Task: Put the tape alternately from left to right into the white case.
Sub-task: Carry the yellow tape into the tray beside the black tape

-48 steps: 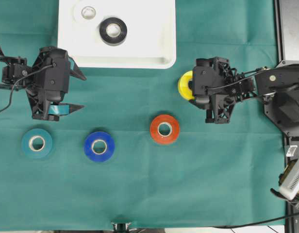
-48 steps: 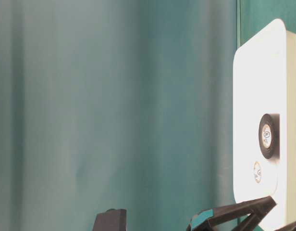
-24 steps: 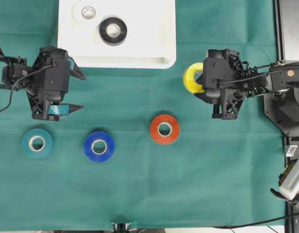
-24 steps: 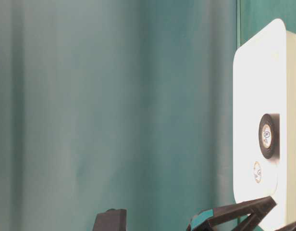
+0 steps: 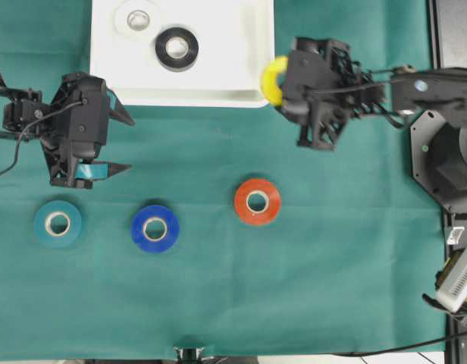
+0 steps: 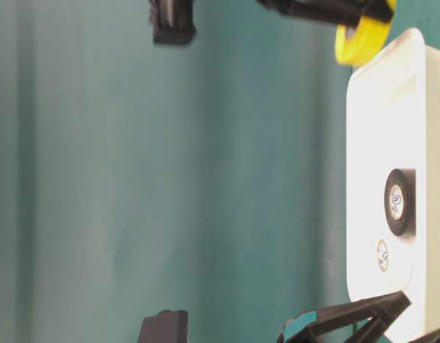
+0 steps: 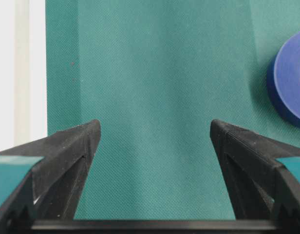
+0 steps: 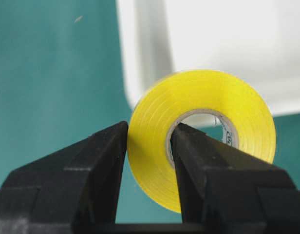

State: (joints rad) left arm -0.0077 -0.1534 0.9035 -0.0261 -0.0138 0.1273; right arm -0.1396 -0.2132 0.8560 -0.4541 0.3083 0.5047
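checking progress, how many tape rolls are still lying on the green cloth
3: the teal roll at left, the blue roll beside it, the red roll toward the middle. None seem hidden.

Overhead view: straight down, whole table. Table-level view: low, sideways, close. Wrist views: close, along fingers. White case (image 5: 218, 83) shared by overhead, table-level (image 6: 377, 143), right wrist (image 8: 213, 34) views.

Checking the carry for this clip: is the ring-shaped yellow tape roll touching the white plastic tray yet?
Apart. The table-level view shows the yellow tape roll, pinched in the right gripper, in the air near the white tray's corner, overlapping its edge in view.
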